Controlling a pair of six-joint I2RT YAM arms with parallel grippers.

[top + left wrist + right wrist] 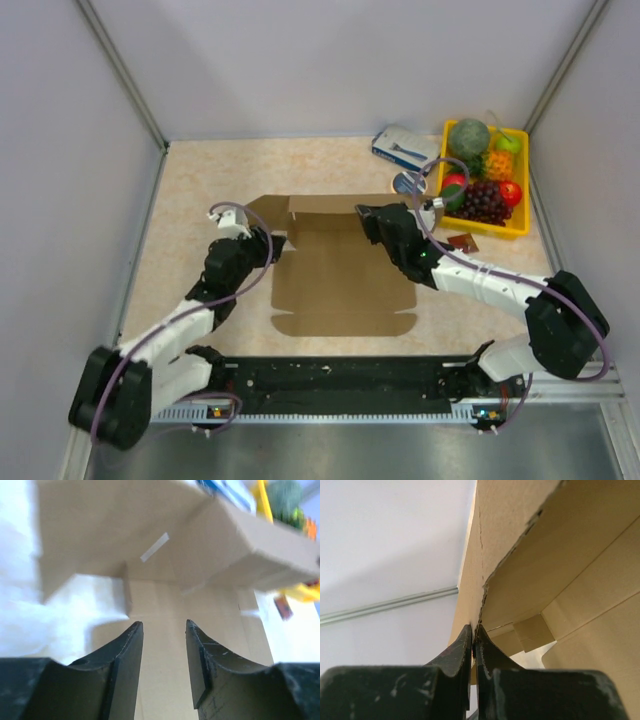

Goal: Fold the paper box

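paper box [340,285]: mid-counter [200,180], base flat, far flap raised | right claw [474,630]: pinched shut on raised flap's edge | left claw [164,625]: jaws apart, gripping nothing, at box's left side | yellow tray [495,231]: far right, holds grapes [484,200], green melon [469,136], red apple [510,192] | blue-and-white carton [403,147]: just left of tray

At table [190,190] centre, paper box [340,285]; behind it rightward, small carton [403,147], fruit tray [487,231] right of carton.

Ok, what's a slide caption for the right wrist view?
Right gripper shut on a raised panel edge of the paper box, inner flaps visible beyond.
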